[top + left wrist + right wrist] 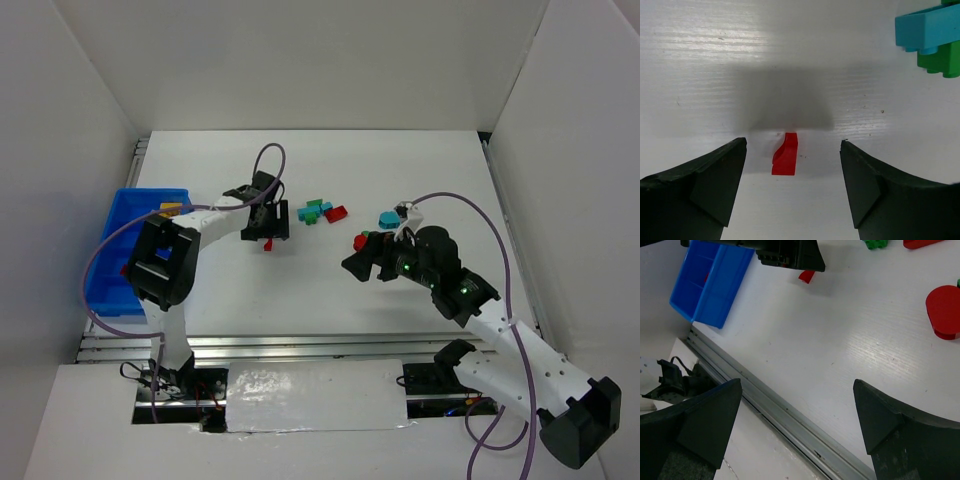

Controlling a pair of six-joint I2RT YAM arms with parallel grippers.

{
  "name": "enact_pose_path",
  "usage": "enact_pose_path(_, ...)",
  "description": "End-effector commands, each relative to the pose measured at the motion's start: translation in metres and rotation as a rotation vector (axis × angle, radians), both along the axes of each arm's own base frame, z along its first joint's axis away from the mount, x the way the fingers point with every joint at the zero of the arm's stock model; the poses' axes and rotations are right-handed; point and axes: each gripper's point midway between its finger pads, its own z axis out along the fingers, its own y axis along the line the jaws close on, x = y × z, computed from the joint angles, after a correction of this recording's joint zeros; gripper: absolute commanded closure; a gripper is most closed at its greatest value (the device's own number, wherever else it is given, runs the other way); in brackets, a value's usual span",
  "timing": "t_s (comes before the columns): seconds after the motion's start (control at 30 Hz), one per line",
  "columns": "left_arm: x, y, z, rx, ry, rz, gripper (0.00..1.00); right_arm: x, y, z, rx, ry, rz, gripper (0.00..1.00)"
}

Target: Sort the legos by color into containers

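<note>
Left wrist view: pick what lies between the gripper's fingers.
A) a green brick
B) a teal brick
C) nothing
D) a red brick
D: a red brick lies between the left gripper's spread fingers, untouched; the teal brick and green brick sit at the upper right.

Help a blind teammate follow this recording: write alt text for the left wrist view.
A small red lego lies on the white table between the left gripper's dark open jaws, touching neither. At the top right, a teal brick and a green brick lie together, cut off by the frame.
</note>
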Motion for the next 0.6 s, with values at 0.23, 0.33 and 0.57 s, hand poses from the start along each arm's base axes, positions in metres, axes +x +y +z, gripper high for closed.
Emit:
enact_pose_path(0.23,-0.013,0.002,-0.011,0.044,0.024,0.014,0.25,-0.001,-0.001,0.001,-0.005,-0.016,0.013,0.00)
enact_pose_path(0.33,-0.016,0.000,-0.010,0.064,0.026,0.005,0.24,-0.001,0.001,0.002,0.005,-0.016,0.021,0.00)
enact_pose_path(0.57,-0.017,0.001,-0.020,0.072,0.037,-0.004,0.54,-0.001,0.002,0.001,0.009,-0.014,0.025,0.00)
